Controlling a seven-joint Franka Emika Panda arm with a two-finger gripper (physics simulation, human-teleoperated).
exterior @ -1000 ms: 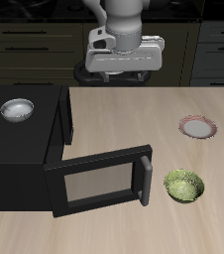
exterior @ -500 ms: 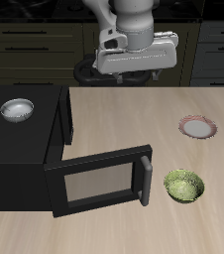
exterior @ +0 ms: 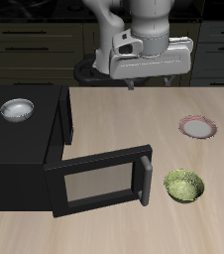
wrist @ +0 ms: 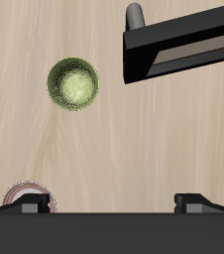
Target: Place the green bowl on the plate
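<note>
A pale wood-grain bench [exterior: 114, 109] is seen from above in the exterior view, its planks running lengthwise with a matte finish. The green bowl [exterior: 183, 186] is found at about four o'clock in that view, resting upright on the bench near the front edge; it is small and round, its outside mottled yellow-green and its inside lighter and patterned, as is also shown from overhead by the wrist camera [wrist: 73, 83]. The plate [exterior: 197, 127], flat and round with a pinkish-red rim and a pale centre, lies farther back at about three o'clock, well apart from the bowl.

A boxy black microwave [exterior: 25, 149] is placed at nine o'clock, its glass-paned door [exterior: 102, 183] swung open, with a grey bar handle [exterior: 143, 180] just beside the bowl. A silver-grey metal bowl [exterior: 17, 109] sits on its top.

The end effector [exterior: 144, 83] is held high at twelve o'clock, clear of everything; its fingers are wide apart.
</note>
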